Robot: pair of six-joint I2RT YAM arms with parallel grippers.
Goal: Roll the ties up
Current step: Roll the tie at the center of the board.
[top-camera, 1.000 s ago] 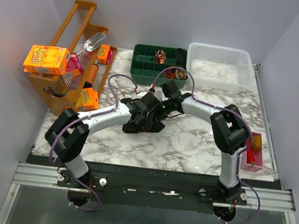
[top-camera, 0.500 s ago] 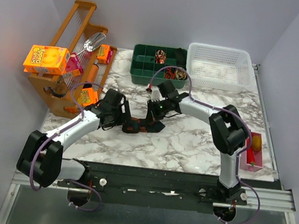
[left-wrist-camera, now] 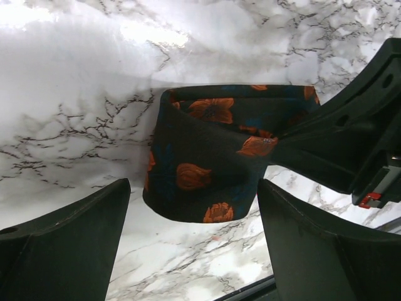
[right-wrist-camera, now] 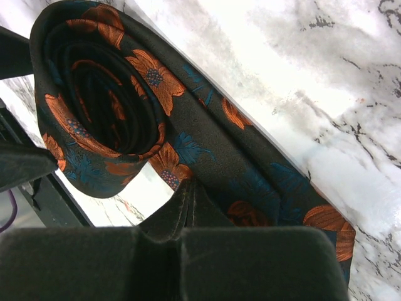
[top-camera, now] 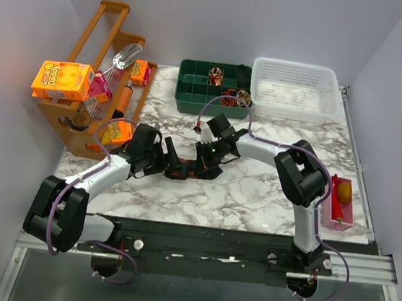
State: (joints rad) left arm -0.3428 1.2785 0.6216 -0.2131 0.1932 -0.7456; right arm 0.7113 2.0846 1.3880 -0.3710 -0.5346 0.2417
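Observation:
A partly rolled dark tie with orange flowers (top-camera: 185, 170) lies on the marble between my two grippers. In the left wrist view its coil (left-wrist-camera: 207, 157) sits just beyond my open left gripper (left-wrist-camera: 193, 207), between the fingers and untouched. My right gripper (right-wrist-camera: 188, 216) is shut on the tie's fabric right beside the spiral coil (right-wrist-camera: 100, 94); the flat tail (right-wrist-camera: 282, 188) runs off to the lower right. From above, my left gripper (top-camera: 168, 163) is left of the tie and my right gripper (top-camera: 203, 167) is right of it. Rolled ties (top-camera: 215, 74) sit in the green organizer (top-camera: 193, 91).
A white basket (top-camera: 295, 92) stands at the back right beside the green organizer. A wooden rack (top-camera: 100, 45) with an orange box (top-camera: 62, 80) and other items fills the left side. A pink tray (top-camera: 341, 206) lies at the right edge.
My left arm swung out to the left and its gripper drew back off the tie, now facing it from the left. My right gripper stayed on the tie, shifting slightly toward me.

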